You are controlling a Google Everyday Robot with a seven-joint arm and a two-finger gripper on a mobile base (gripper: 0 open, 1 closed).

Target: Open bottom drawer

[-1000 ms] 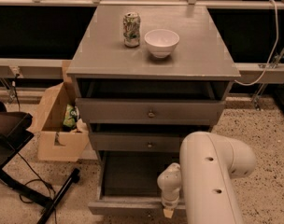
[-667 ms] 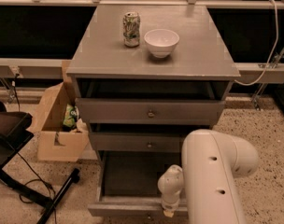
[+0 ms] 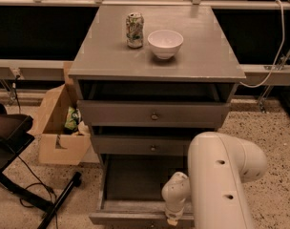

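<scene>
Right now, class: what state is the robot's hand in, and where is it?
The hand: low at the front edge of the pulled-out bottom drawer; open or closed cannot be told.

Grey bottom drawer (image 3: 130,181) pulled out, gripper (image 3: 172,218) at its front edge

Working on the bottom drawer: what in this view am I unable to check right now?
- Camera view: knob of the bottom drawer is barely in sight; the drawer front is cut by the lower edge, where the gripper sits.
- Camera view: the drawer's right side is hidden behind the arm.
- Camera view: contents of the cardboard box are too small to identify.
</scene>
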